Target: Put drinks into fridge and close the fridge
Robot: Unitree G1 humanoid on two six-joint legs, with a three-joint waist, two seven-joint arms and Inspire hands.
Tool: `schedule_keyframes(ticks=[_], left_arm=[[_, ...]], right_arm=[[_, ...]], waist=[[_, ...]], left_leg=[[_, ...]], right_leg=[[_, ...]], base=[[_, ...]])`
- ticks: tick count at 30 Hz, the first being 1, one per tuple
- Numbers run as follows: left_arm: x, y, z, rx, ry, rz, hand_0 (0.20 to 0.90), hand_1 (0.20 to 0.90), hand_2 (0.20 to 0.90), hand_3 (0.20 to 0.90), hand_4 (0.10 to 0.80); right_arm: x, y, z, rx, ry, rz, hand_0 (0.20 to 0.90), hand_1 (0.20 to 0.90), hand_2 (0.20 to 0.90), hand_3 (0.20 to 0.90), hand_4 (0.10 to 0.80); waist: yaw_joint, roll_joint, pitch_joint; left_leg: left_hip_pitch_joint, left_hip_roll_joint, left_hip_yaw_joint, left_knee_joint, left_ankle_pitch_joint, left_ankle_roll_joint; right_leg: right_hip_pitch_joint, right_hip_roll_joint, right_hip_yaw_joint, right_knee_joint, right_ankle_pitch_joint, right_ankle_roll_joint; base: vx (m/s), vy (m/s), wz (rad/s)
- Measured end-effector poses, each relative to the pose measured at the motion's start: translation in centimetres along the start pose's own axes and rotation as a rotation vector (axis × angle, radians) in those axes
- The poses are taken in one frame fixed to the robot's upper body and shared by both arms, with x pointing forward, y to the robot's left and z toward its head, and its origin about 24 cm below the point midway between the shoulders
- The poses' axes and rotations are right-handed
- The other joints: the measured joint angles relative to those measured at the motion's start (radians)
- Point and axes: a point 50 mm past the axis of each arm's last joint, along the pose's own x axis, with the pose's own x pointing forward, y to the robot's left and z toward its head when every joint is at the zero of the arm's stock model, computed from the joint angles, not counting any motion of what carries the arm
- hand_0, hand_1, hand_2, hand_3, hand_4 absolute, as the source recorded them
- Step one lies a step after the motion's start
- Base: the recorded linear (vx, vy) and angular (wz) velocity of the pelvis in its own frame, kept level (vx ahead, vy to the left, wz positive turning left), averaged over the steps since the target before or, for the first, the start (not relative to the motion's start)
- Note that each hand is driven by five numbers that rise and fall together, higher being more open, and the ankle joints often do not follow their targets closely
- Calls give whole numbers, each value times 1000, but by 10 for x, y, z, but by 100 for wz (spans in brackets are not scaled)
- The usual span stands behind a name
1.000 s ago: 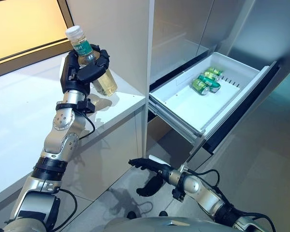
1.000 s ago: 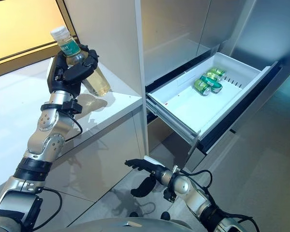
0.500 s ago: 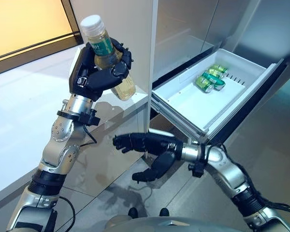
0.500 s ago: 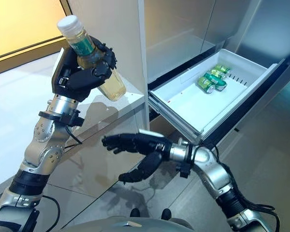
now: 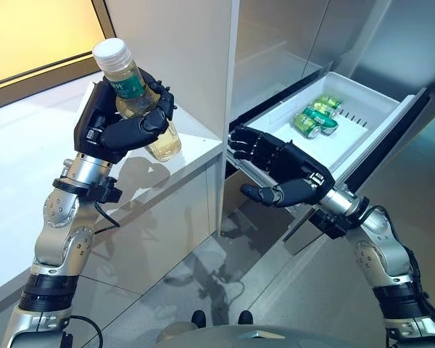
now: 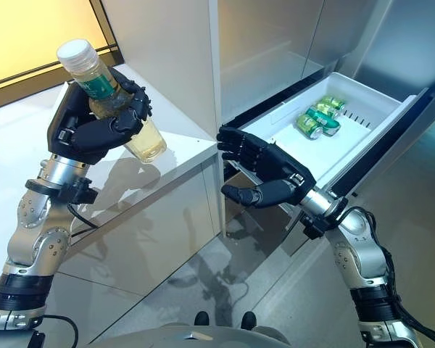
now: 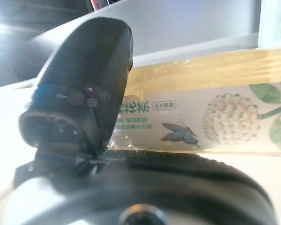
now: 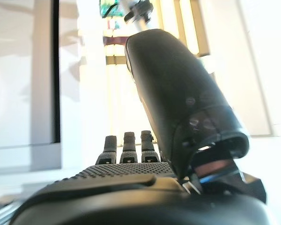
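My left hand [image 5: 119, 127] is shut on a clear bottle of yellow tea [image 5: 141, 109] with a white cap and green label. It holds the bottle tilted above the white counter [image 5: 29, 181]. The bottle also shows in the left wrist view [image 7: 210, 108], past the thumb. My right hand [image 5: 283, 170] is open and empty, raised in front of the pulled-out white fridge drawer [image 5: 290, 156]. Green cans [image 5: 313, 119] lie at the back of the drawer.
The tall white fridge cabinet [image 5: 181, 51] stands between the counter and the drawer. The drawer's dark front panel [image 5: 391, 130] juts out to the right. Grey tiled floor [image 5: 225, 290] lies below.
My right hand has risen from low by the floor to the front of the drawer, fingers spread. My left hand has moved the bottle back left, away from the cabinet edge.
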Motion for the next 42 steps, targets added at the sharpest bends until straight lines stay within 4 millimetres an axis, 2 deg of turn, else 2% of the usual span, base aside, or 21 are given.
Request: schedule_keyframes(ticks=[2,9,13,18,26,42], left_arm=[[0,-2,-1,3,9,-21,300,300,300,200,100],[3,-18,-13,-40,56,-106,300,300,300,200,100],[4,-30,-21,-67,85,-167,300,300,300,200,100],[9,-35,-21,-73,88,-214,300,300,300,200,100],[12,-40,-22,-73,102,-271,300,300,300,200,100],[22,-53,-23,-3,126,-377,300,300,300,200,100]], right_arm=[[3,0,-2,12,20,-10,900,900,900,900,800],[30,8,-7,20,103,57,900,900,900,900,800],[44,3,-7,23,135,62,900,900,900,900,800],[50,3,-9,47,163,65,900,900,900,900,800],[59,14,-19,74,230,125,900,900,900,900,800],[80,17,0,60,173,178,900,900,900,900,800]], waist=[[-5,0,0],[-10,0,0],[-1,0,0],[14,0,0],[24,0,0],[37,0,0]], left_leg=[[1,0,0,0,0,0],[7,0,-2,0,0,0],[12,0,-10,0,0,0],[11,0,-16,0,1,1],[10,-1,-19,0,2,2],[10,-2,-20,0,2,2]], right_leg=[[0,0,0,0,0,0],[8,0,-3,0,0,0],[16,0,-12,-1,0,0],[18,-1,-22,-4,0,0],[18,-2,-25,0,0,1],[20,-2,-24,0,0,0]], base=[[0,0,0],[4,0,1],[19,-5,6],[8,-2,3],[2,0,1],[2,0,0]])
